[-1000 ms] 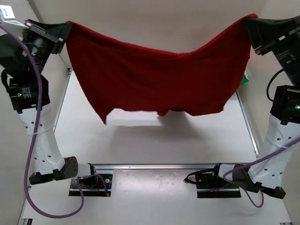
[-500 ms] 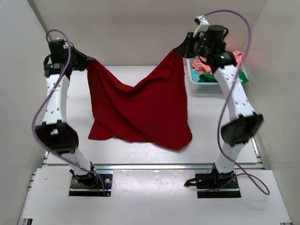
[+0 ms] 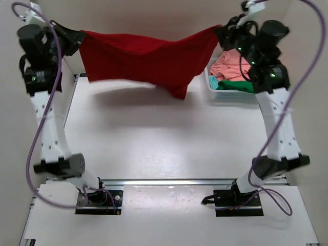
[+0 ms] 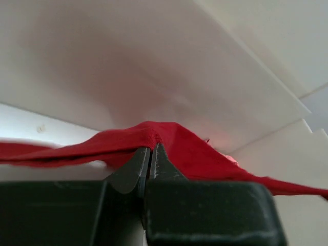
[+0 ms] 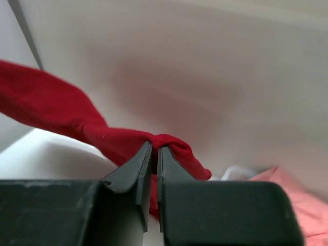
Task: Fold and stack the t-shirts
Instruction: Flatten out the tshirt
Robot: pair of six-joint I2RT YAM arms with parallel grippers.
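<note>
Dark red t-shirt (image 3: 148, 59) hangs unfolded, left jaws and right jaws clamped on it. You've pink t-shirt (image 3: 229, 66), green t-shirt (image 3: 236, 86) waiting in basket (image 3: 208, 84) by right jaws.

Left arm (image 3: 46, 123) and right arm (image 3: 279, 118) stand raised, wide apart, fingers (image 4: 130, 171) pinched closed.

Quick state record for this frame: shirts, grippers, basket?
held item: dark red cloth t-shirt, stretched between both arms, sagging in the middle, above the white table
left gripper: shut on one shirt edge
right gripper: shut on the other edge
basket: white plastic lattice basket, far right, holding salmon pink t-shirt and green t-shirt
folded stack: none visible
</note>
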